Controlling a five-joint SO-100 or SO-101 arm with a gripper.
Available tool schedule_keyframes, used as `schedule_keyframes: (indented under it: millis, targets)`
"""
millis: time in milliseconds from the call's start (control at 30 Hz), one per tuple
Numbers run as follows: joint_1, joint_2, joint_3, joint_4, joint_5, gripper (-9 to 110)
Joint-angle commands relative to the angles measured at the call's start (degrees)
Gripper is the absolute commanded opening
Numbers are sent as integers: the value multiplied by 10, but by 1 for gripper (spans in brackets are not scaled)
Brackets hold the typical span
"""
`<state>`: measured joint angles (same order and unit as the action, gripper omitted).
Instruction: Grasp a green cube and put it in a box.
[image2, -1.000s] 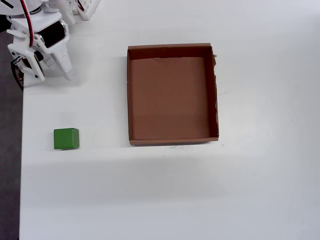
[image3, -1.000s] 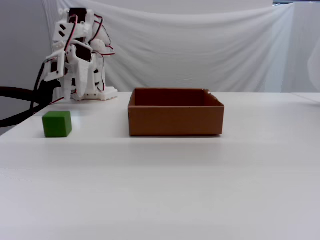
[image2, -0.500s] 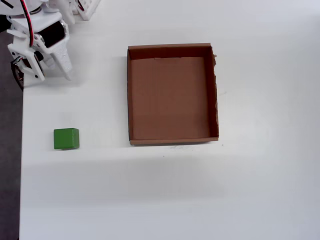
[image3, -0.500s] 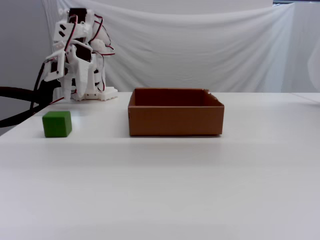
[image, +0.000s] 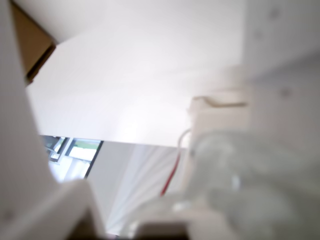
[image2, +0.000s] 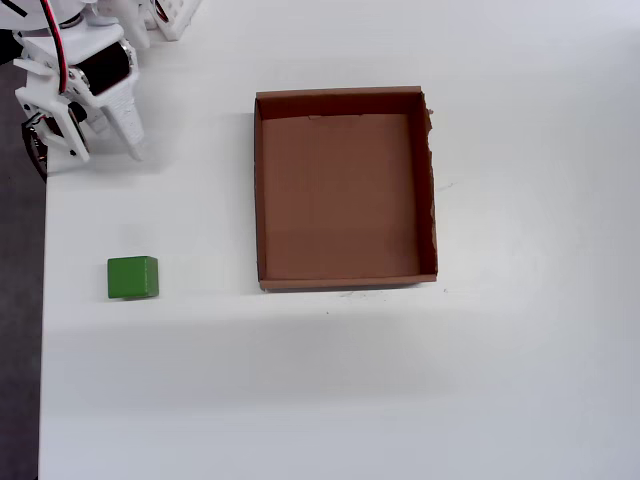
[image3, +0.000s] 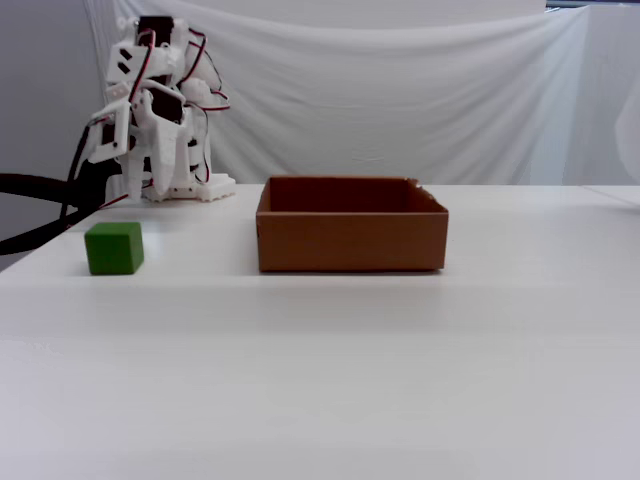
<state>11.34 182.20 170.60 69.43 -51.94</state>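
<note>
The green cube (image2: 132, 278) (image3: 113, 248) rests alone on the white table near its left edge in the overhead view. To its right sits the brown cardboard box (image2: 340, 190) (image3: 350, 240), with nothing inside. My gripper (image2: 134, 148) (image3: 172, 180) hangs folded by the arm's base at the top left, far behind the cube, with its fingers together and nothing held. The wrist view is blurred; white arm parts and a corner of the box (image: 31, 44) show, and the cube is out of that view.
The table's left edge (image2: 44, 300) runs just left of the cube, with dark floor beyond. A black cable (image3: 40, 205) trails off the table's left side. A white cloth backdrop (image3: 400, 90) hangs behind the table.
</note>
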Motion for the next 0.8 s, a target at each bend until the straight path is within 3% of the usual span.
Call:
schedule_keyframes:
  millis: [0, 400, 767]
  targets:
    - [-4, 3, -3, 10, 4, 22]
    - [-4, 3, -4, 7, 3, 22]
    - [16, -90, -25, -153, -28, 22]
